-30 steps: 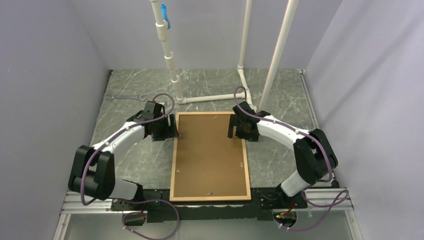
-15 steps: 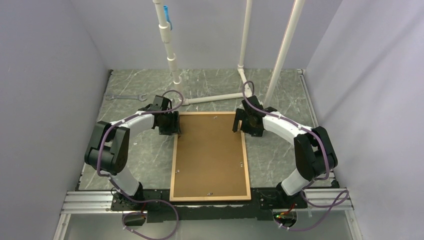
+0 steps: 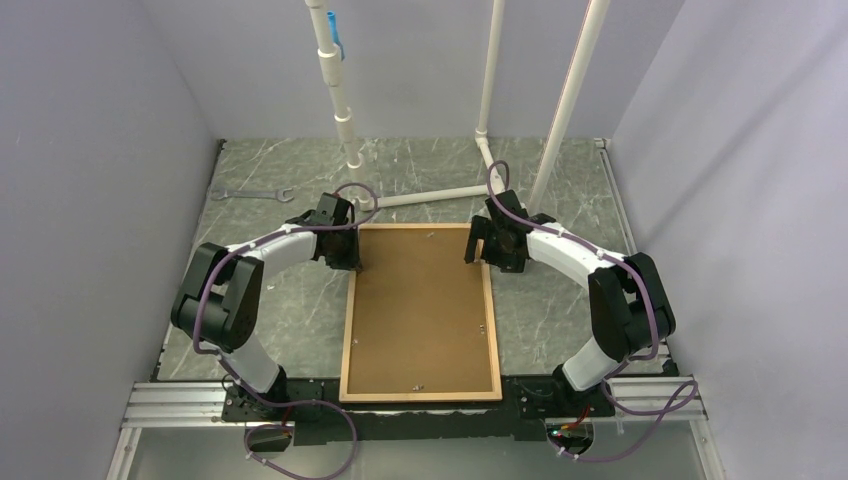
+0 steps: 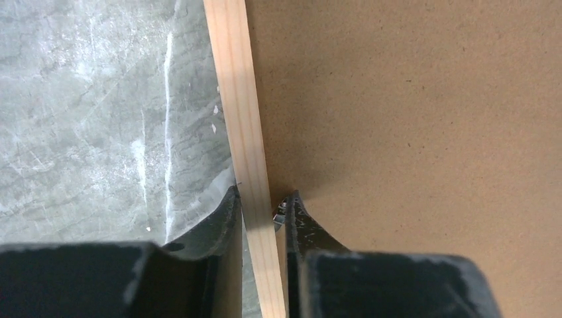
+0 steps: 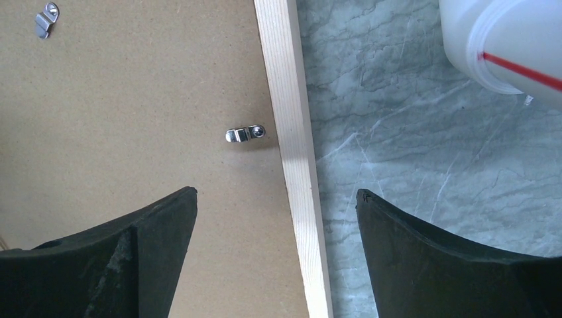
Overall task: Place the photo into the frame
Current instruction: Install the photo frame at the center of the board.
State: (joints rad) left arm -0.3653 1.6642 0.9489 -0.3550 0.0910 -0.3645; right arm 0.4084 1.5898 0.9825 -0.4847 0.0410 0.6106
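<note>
Wrist views alone show left gripper (image 4: 260, 199) closely straddling the frame (image 4: 242, 99), grip uncertain, right gripper (image 5: 276, 192) spread wide.

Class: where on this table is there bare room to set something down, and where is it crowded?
Free: between the frame and left arm; back-right corner beyond the white pipes; patch between the wrench and pipes. Crowded: frame's far end, straddled by the left gripper and right gripper.

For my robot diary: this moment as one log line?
left gripper astride frame edge, grip unclear | right gripper open above frame
</note>
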